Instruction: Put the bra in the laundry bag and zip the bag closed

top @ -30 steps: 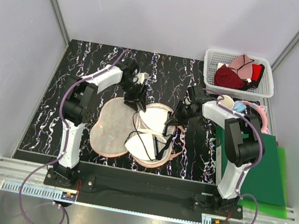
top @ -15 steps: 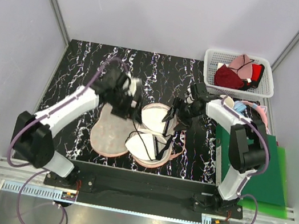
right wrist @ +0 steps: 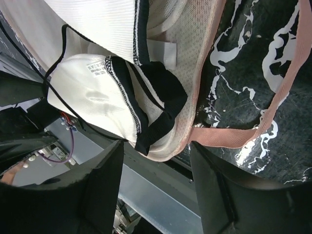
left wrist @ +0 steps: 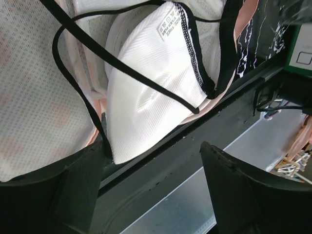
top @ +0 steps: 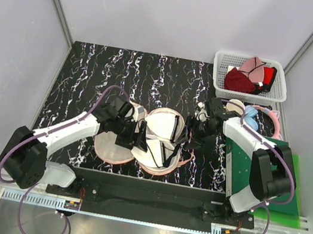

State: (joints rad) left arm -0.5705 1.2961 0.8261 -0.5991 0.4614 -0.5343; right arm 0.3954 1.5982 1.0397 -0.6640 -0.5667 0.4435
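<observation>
The bra [top: 158,136] lies inside the open laundry bag [top: 108,145], both cups heaped on the right lobe, one toward the far side and one toward the near side. Its thin black straps [left wrist: 78,78] loop loosely across the cups and over onto the pale mesh lining of the left lobe, which is otherwise bare. The bag is spread flat on the black marbled table [top: 92,69], close to its near edge.

The bra looks light and soft. The padded cups should hold their dome shape and spring back if pressed, while the straps are limp and likely to snag or trail over the rim. A cup edge or the black trim would make a better hold than a strap. The bag is thin, floppy fabric, so its pink zip edge [right wrist: 273,107] is probably the firmest place to pinch when folding the left lobe over.

The left gripper [top: 132,134] hangs low at the seam between the lobes, fingers spread and grasping nothing. The right gripper [top: 194,134] sits at the bag's right rim, fingers also parted and empty.

At the far right stands a white basket [top: 217,67] holding a dark red bra [top: 236,79], and a green mat [top: 280,187] lies near the right arm.
</observation>
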